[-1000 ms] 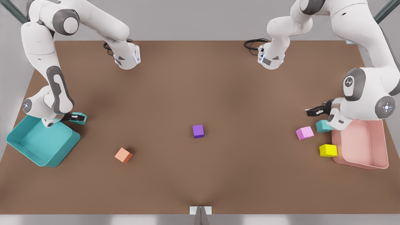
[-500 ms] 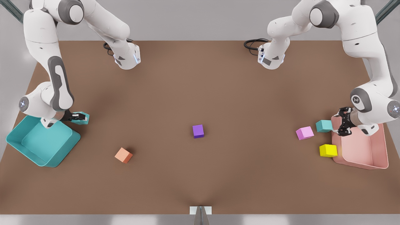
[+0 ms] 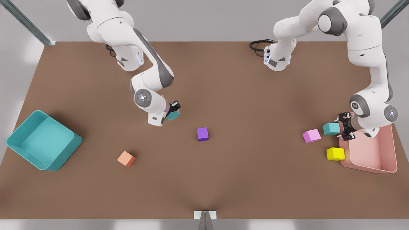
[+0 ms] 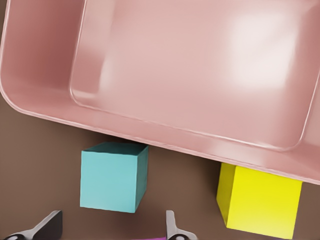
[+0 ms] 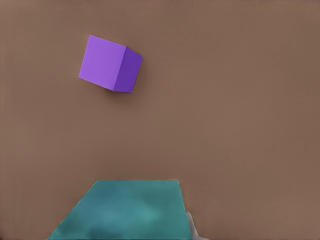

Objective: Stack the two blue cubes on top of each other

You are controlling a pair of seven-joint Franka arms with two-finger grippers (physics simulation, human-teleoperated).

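Swinging away from the teal bin (image 3: 19,140), the right gripper (image 3: 174,108) now carries its blue cube (image 3: 173,115) toward the table's middle, fingers clamped on it, just left of the purple cube (image 3: 202,134). Far right, the second blue cube (image 3: 331,128) rests against the pink bin (image 3: 388,166); the left gripper (image 3: 345,130), spread wide, hovers right beside it.

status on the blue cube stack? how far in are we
Partway. Done: the right pincer is shut on one blue cube, held near the purple cube. In hand: the left pincer, open, hovers by the other blue cube, which sits on the table against the pink bin. Left: bring the two cubes together and stack them; nothing is stacked yet.
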